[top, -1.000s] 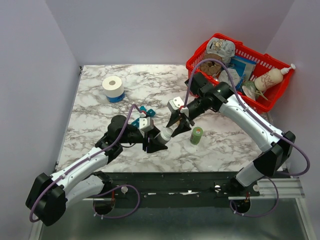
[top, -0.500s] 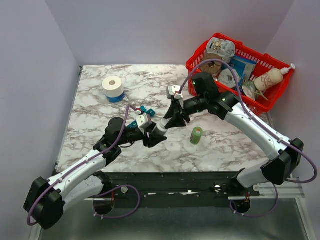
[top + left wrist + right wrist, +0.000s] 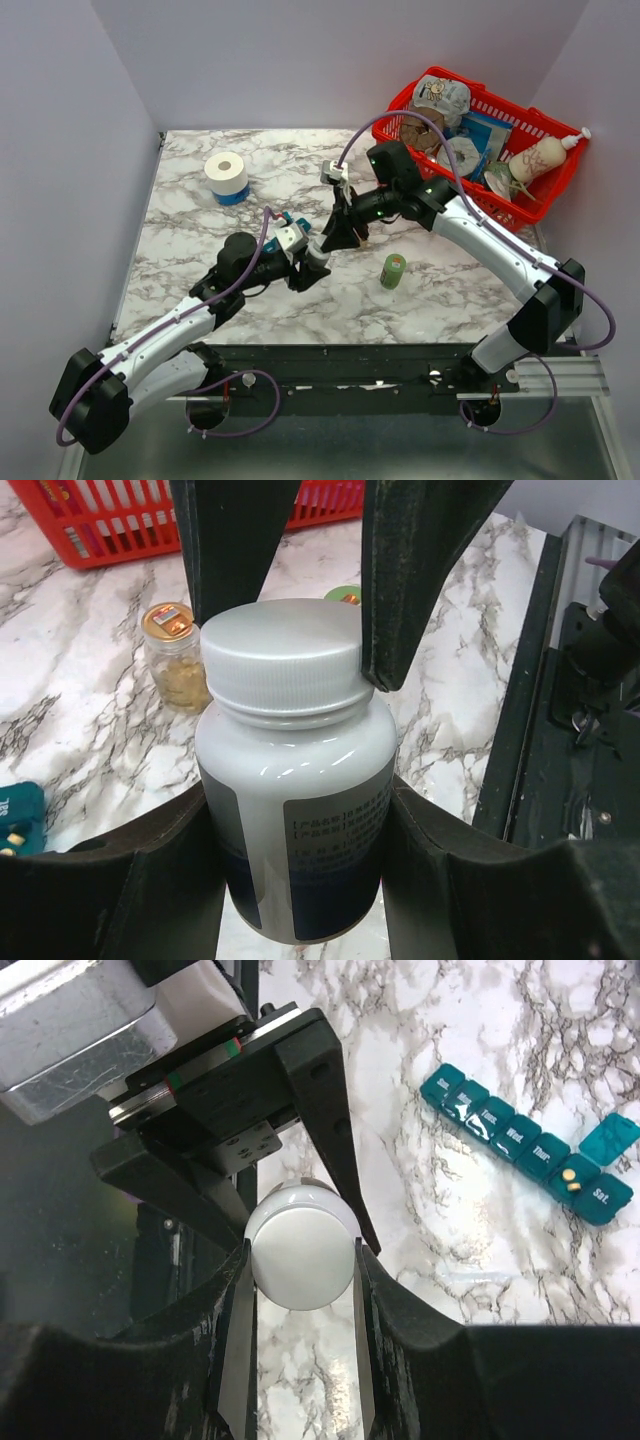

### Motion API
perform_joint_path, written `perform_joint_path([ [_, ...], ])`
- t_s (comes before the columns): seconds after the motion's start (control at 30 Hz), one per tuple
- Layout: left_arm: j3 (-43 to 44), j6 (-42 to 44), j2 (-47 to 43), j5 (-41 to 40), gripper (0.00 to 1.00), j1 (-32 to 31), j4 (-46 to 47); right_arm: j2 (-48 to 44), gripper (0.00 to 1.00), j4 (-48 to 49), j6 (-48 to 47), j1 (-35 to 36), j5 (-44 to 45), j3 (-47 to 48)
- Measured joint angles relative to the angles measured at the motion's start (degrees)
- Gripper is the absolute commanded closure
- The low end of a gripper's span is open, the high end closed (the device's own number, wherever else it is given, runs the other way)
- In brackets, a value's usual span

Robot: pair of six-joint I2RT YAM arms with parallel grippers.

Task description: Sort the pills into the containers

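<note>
Left gripper (image 3: pixel 298 800) is clamped around the body of a white pill bottle (image 3: pixel 300 750), one dark finger pressed to each side, holding it upright above the marble table (image 3: pixel 200 240). Right gripper (image 3: pixel 302 1250) comes at the same bottle from above. Its two fingers are drawn in against opposite sides of the ribbed white cap (image 3: pixel 280 655), and the right wrist view shows them flush to it with the cap on.

The pill organiser (image 3: pixel 510 1140) lies flat on the table just beyond the bottle, slightly to its left in the top view. It is a teal strip of day-marked compartments. The lid (image 3: pixel 610 1138) of one compartment next to the end stands open, and that compartment holds a couple of small yellow pills (image 3: pixel 570 1180) — the other lids appear closed.

A small glass jar with a gold lid (image 3: pixel 175 660) stands close behind the bottle. A green bottle (image 3: pixel 393 270) stands near the white one, to its right. A roll of tissue (image 3: pixel 226 175) sits well away to the far left of the bottle, and a red basket (image 3: pixel 90 525) full of goods sits well away to its far right.
</note>
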Motion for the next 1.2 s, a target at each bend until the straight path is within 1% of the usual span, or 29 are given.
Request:
perform_joint_path([
  [0.07,0.0,0.2,0.2,-0.7,1.00,0.0,0.0,0.4,0.50,-0.2,0.5,0.0,0.5,0.4],
  [0.1,0.0,0.2,0.3,-0.7,1.00,0.0,0.0,0.6,0.37,-0.6,0.5,0.0,0.6,0.8],
  [0.2,0.1,1.0,0.4,-0.5,1.00,-0.2,2.1,0.8,0.13,-3.2,0.0,0.6,-0.3,2.2],
  [0.27,0.1,1.5,0.3,0.6,1.00,-0.3,2.9,0.8,0.08,-4.9,-1.2,1.7,-0.7,3.7],
  [0.47,0.0,3.2,-1.4,3.5,1.00,-0.5,6.2,0.7,0.00,-10.1,-5.5,2.6,-2.7,9.7],
  [0.53,-0.1,3.4,-1.9,5.0,1.00,-0.5,6.2,0.7,0.00,-12.4,-9.1,2.6,-3.0,11.9],
  [0.6,-0.2,3.5,-2.2,7.1,1.00,-0.5,6.2,0.5,0.00,-15.3,-15.5,2.6,-3.5,13.6],
  [0.63,-0.2,3.5,-2.2,8.0,1.00,-0.5,6.2,0.1,0.00,-17.3,-21.4,2.4,-4.3,13.8],
  [0.67,-0.2,3.5,-2.2,10.0,1.00,-0.5,6.2,-0.8,0.00,-20.8,-29.7,2.3,-5.2,13.6],
  [0.73,-0.1,3.6,-2.0,12.5,1.00,-0.5,5.8,-2.1,0.00,-25.9,-41.0,2.4,-6.4,12.6],
  [0.8,0.7,3.7,-1.4,15.4,1.00,-0.5,4.1,-2.2,0.02,-31.2,-50.9,2.4,-7.9,12.8],
  [0.87,1.7,4.2,-0.9,17.3,1.00,-0.5,2.7,-0.2,0.04,-34.9,-58.7,2.4,-9.4,15.3],
  [0.93,2.5,4.9,-0.9,18.6,1.00,-0.5,1.5,2.6,0.05,-36.2,-63.6,2.5,-11.0,17.8],
  [1.0,3.3,5.7,-0.8,19.6,1.00,-0.5,0.3,3.9,0.08,-36.8,-66.0,2.5,-12.0,18.0],
  [1.07,3.7,6.1,-0.7,20.2,1.00,-0.5,-0.3,4.0,0.11,-37.1,-66.4,2.4,-12.6,16.9],
  [1.13,3.9,6.3,-0.4,20.5,1.00,-0.5,-0.5,3.1,0.17,-37.8,-65.9,2.5,-12.9,14.9],
  [1.2,4.0,6.4,-0.2,20.6,1.00,-0.5,-0.8,2.3,0.21,-38.2,-65.2,2.4,-12.8,13.5],
])
